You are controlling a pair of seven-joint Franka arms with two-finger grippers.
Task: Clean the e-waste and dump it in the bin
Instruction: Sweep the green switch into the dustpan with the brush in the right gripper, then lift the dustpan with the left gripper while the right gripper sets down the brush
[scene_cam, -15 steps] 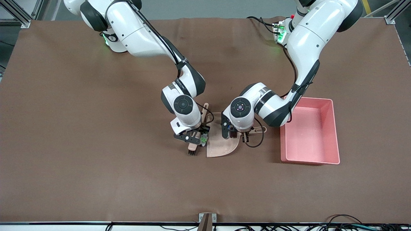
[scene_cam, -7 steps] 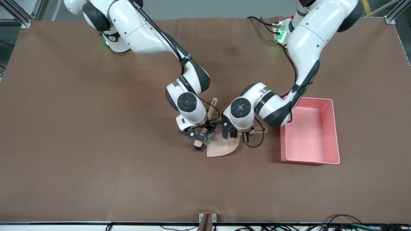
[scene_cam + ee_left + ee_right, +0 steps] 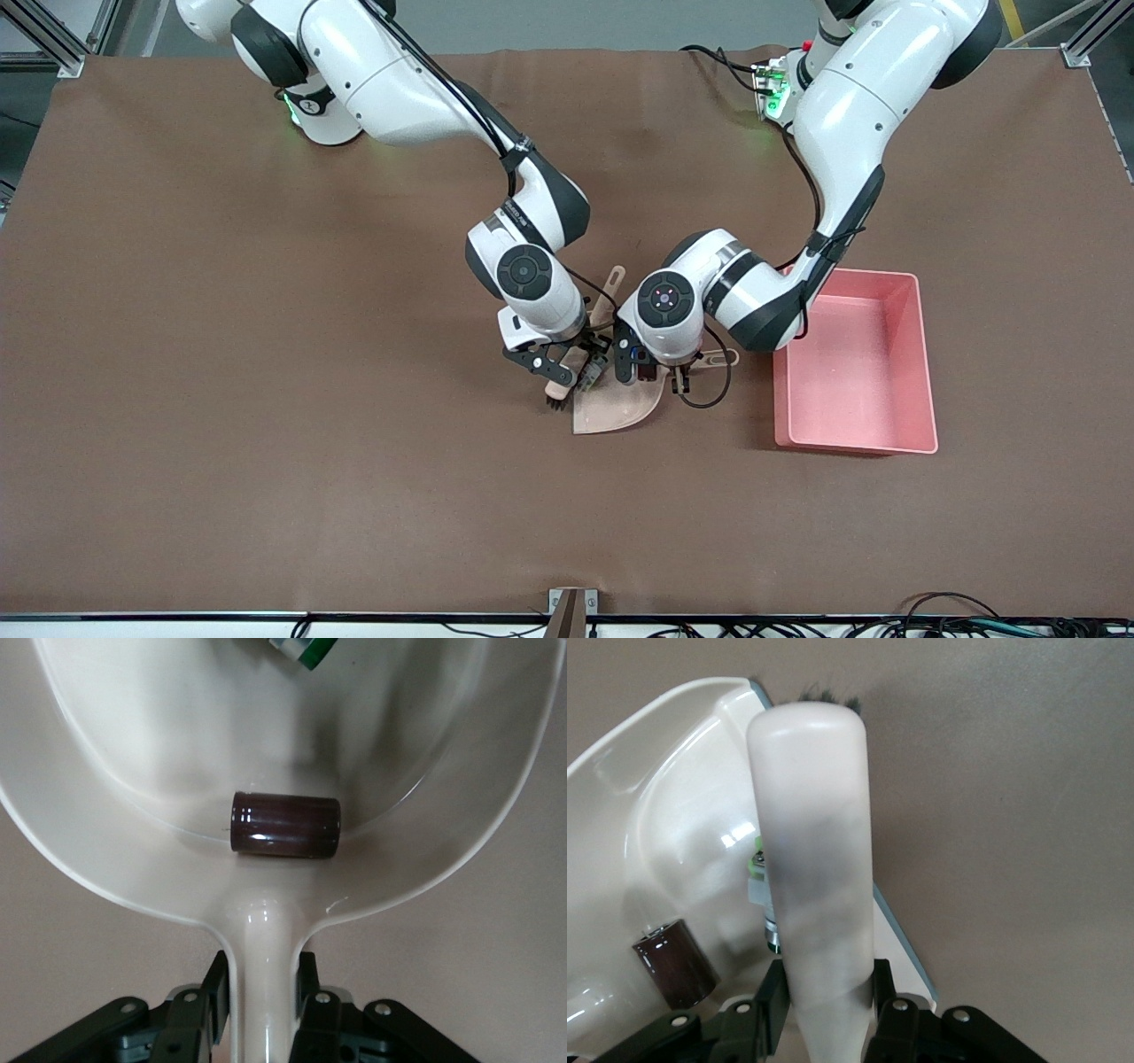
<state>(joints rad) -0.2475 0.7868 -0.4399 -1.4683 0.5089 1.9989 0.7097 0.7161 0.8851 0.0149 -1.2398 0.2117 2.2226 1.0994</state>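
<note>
**Sweep nearly done: both bits at the pan, dump comes next**

Step in hand, by my read: sweeping e-waste into the dustpan (image 3: 616, 406), centre of the front view. Right gripper (image 3: 564, 370) is clamped on the brush (image 3: 811, 859) handle, bristles down at the pan's open lip. Left gripper (image 3: 660, 377) is pinched on the pan's handle (image 3: 264, 992), holding the pan flat on the table.

Where the waste is: the maroon cylinder (image 3: 285, 824) lies inside the pan, against the back wall near the handle root. The whitish-green component (image 3: 306, 649) sits farther in toward the lip, partly cut off in the left wrist view; in the right wrist view it's tucked against the brush shaft (image 3: 760, 881), approx. at the pan floor.

Next move probably needs: brush lifted clear, then pan raised level w/o rolling the cylinder out, carried to the pink bin (image 3: 921, 354) at mid-right of the front view, and tipped.

In the way: the left arm's own forearm lies between pan and bin; a black cable (image 3: 709, 390) loops by the pan handle. Bin looks empty.
</note>
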